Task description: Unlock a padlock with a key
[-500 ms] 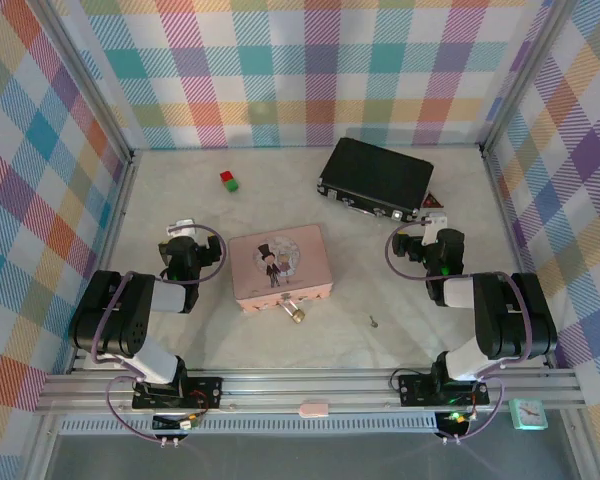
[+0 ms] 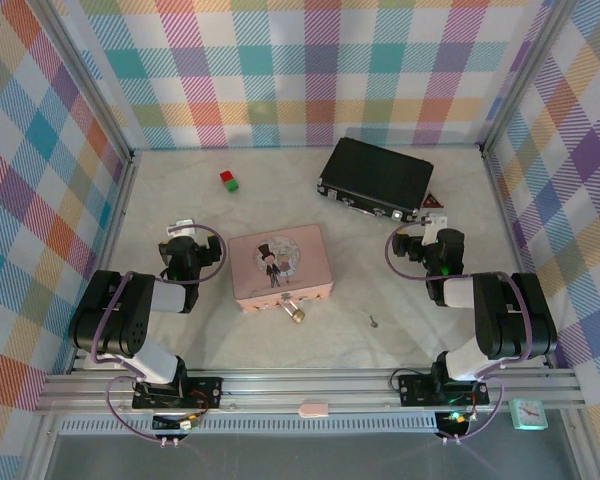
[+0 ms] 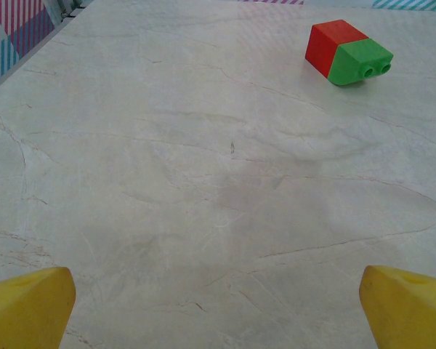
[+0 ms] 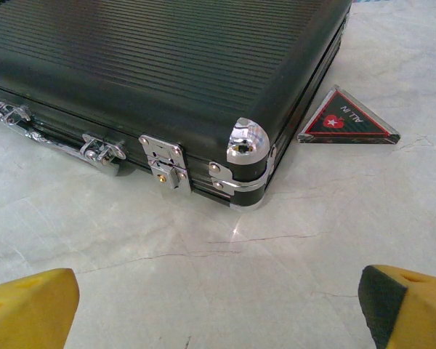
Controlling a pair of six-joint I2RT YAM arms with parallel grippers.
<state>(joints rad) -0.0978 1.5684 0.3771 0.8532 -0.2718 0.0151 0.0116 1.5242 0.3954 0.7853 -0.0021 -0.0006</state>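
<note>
— What's there, by count?
— One padlock (image 2: 296,314), one key (image 2: 375,321), one pink box (image 2: 280,267), one black case (image 2: 376,178), one triangular tag (image 4: 349,120), and two bricks (image 3: 347,51), one red and one green, joined.
— And the grippers?
— Two. The left gripper (image 3: 218,305) and right gripper (image 4: 218,305) both stand wide apart, with nothing between their yellow fingertips.
— Where's the padlock?
— Between the grippers, back toward the arm bases, against the box's near edge. It is right of the left gripper.
— The key?
— On the table, left of the right gripper and nearer its base, near the padlock but apart from it.
— How does the padlock look?
— Tiny, with a brass body and a thin silver shackle. The key is a small grey sliver.
</note>
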